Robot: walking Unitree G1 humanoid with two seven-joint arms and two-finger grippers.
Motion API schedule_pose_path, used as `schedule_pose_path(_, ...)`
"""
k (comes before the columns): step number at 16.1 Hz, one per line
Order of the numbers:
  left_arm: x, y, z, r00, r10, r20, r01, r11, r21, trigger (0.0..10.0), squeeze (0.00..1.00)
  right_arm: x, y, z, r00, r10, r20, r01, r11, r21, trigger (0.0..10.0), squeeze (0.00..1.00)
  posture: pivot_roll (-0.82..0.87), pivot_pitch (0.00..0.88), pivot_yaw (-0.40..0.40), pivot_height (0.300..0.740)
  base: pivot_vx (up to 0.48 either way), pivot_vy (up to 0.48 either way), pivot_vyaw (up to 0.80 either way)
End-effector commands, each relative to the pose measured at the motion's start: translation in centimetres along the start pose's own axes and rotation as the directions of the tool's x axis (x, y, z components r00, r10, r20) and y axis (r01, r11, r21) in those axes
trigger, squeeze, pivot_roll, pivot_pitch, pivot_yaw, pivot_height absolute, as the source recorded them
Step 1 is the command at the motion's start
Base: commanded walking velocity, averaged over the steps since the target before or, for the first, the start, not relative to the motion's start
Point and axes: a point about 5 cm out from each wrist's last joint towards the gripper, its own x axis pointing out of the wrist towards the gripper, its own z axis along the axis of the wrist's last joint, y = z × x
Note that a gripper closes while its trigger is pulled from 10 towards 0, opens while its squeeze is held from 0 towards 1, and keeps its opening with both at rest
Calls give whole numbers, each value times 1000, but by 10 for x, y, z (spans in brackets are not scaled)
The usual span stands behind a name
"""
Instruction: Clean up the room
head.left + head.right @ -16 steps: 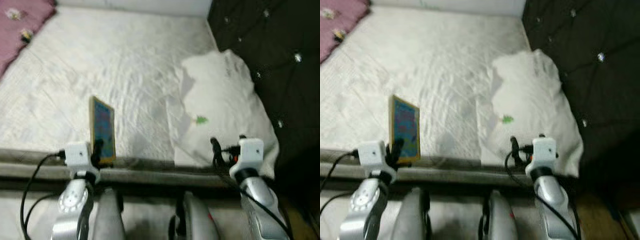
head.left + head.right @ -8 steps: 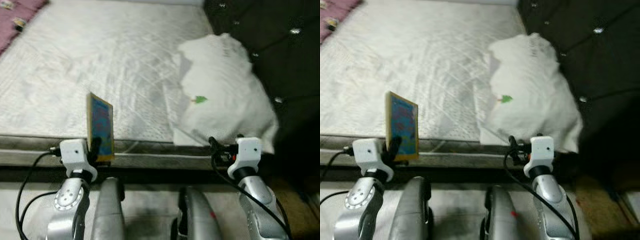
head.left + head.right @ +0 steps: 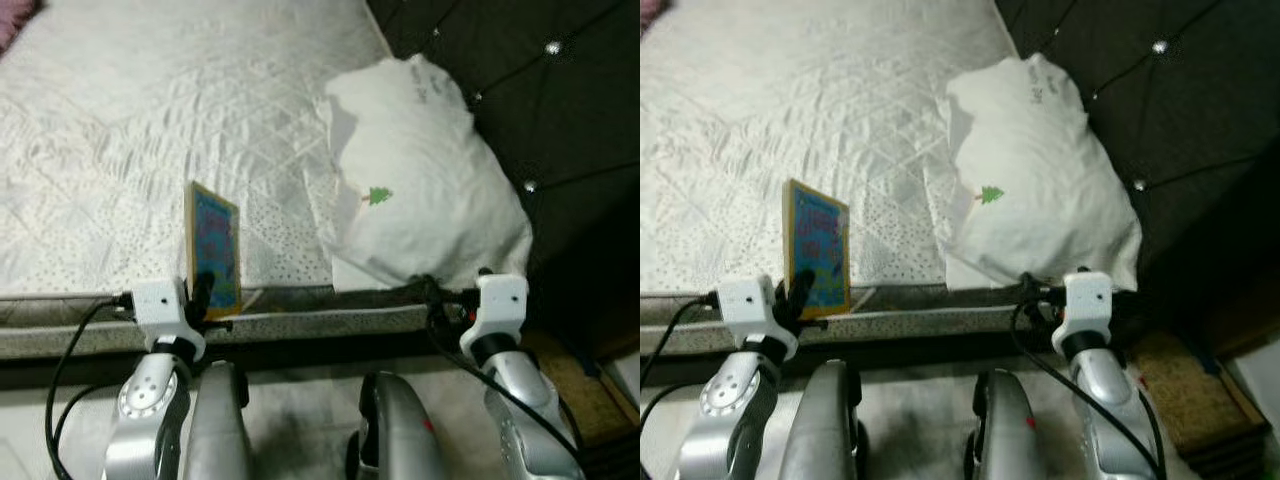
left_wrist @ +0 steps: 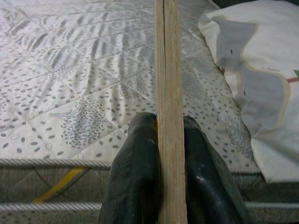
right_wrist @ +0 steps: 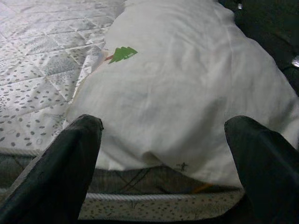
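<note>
Left gripper (image 4: 170, 140) clamped on upright book (image 3: 214, 250), lower left of frame. Right gripper (image 5: 163, 154) spread wide, lower right, before pillow (image 3: 420, 190) on mattress (image 3: 150, 110).

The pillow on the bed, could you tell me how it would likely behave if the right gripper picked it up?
The pillow looks soft and wrinkled, so it would probably sag. It seems light for its bulk. The open right gripper would likely pinch only loose cover, which may slip.
</note>
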Motion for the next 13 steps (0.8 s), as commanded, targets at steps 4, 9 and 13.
schedule_pose_path(4,0,-1,10,999,-12,44,12,1000,8,10000,0,0,0,3,1000,17,2,-17,1000,-12,10000,0,-23,157,-72,612,279,0,0)
schedule_pose_path(9,4,0,13,999,-10,51,10,1000,9,10000,0,1,0,2,1000,25,-1,-25,1000,-16,10000,0,-22,166,-69,612,274,0,0)
schedule_pose_path(13,5,-2,13,999,-10,50,10,1000,2,10000,0,2,0,3,1000,25,1,-25,999,-21,10000,0,-23,172,-72,612,0,0,0)
